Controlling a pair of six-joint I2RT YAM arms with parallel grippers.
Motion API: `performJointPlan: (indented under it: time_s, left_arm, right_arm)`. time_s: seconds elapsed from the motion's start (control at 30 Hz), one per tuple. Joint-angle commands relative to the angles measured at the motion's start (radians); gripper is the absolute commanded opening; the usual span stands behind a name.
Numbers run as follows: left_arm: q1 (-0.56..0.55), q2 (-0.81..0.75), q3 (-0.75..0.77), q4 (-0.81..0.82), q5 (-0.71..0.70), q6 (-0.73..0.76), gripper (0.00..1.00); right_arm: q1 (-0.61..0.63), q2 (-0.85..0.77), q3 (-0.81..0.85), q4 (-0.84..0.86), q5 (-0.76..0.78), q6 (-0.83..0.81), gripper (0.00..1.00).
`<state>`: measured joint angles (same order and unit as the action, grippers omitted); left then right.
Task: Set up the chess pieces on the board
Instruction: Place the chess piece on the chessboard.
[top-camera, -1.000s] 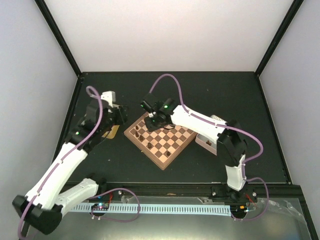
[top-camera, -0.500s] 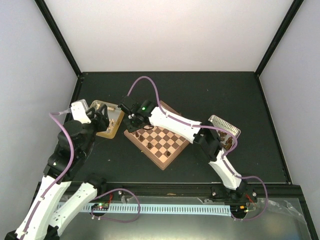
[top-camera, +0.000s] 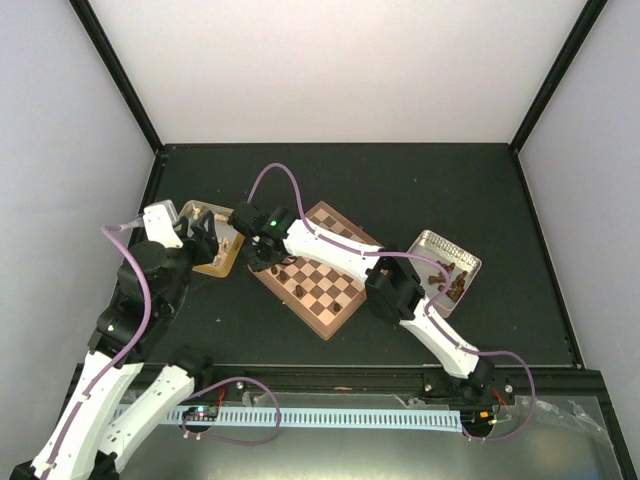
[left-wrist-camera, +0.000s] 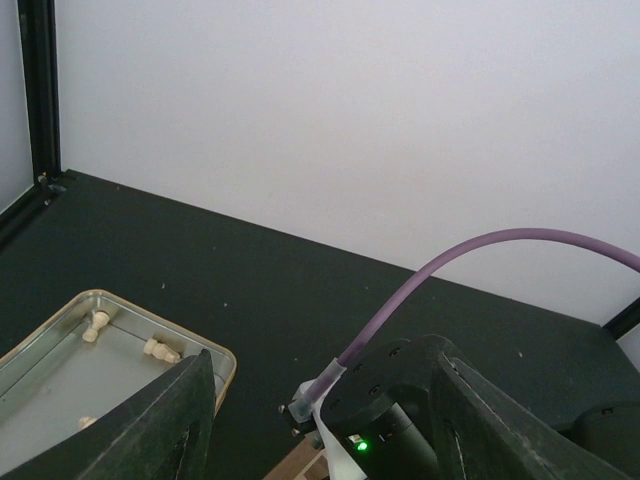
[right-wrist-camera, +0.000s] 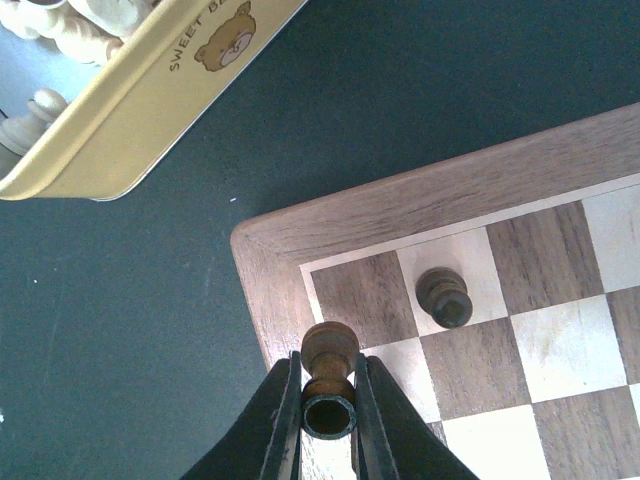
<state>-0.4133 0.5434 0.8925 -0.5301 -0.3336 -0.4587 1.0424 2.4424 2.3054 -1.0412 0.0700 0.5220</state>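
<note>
**A:** Where's the piece?

**B:** A dark piece (right-wrist-camera: 329, 350), likely a rook, is clamped between the right fingers (right-wrist-camera: 268, 430). It sits over the corner squares of the board (right-wrist-camera: 430, 195), just inside the rim. I can't tell from this angle whether its base touches the square.

**A:** And the left side?

**B:** The left fingers (left-wrist-camera: 175, 420) are apart and hold nothing. They hang by the gold tray (left-wrist-camera: 225, 357) of pale pieces (left-wrist-camera: 160, 350), off the board.

**A:** What could go wrong?

**B:** 3 things, I'd say. If the fingers let go while the piece is high or tilted, it could topple and roll over the rim onto the tabletop (right-wrist-camera: 130, 300). Another dark piece (right-wrist-camera: 444, 296) stands 1 square away, so a sideways drift while backing off could knock it over. The right arm also reaches close past the left fingers, so a left move toward the board risks a bump.
</note>
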Motion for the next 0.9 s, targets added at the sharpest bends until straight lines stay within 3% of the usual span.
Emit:
performJointPlan:
  time_s: [0.0,0.33,0.7,0.87]
  left_arm:
    - [0.005,0.010,-0.010,0.006,-0.005,0.023,0.61]
    - [0.005,0.018,-0.024,0.016,-0.005,0.031,0.61]
    - [0.005,0.023,-0.033,0.021,-0.007,0.028,0.62]
    - [0.006,0.028,-0.029,0.023,-0.004,0.029,0.62]
  right_arm:
    - [0.006,0.025,0.039,-0.024,0.027,-0.007,0.15]
    - [0.007,0.056,0.056,-0.010,0.055,-0.005,0.16]
    - [0.005,0.058,0.052,0.026,0.075,-0.018,0.29]
    - [0.005,0.022,0.046,0.062,0.058,-0.025,0.30]
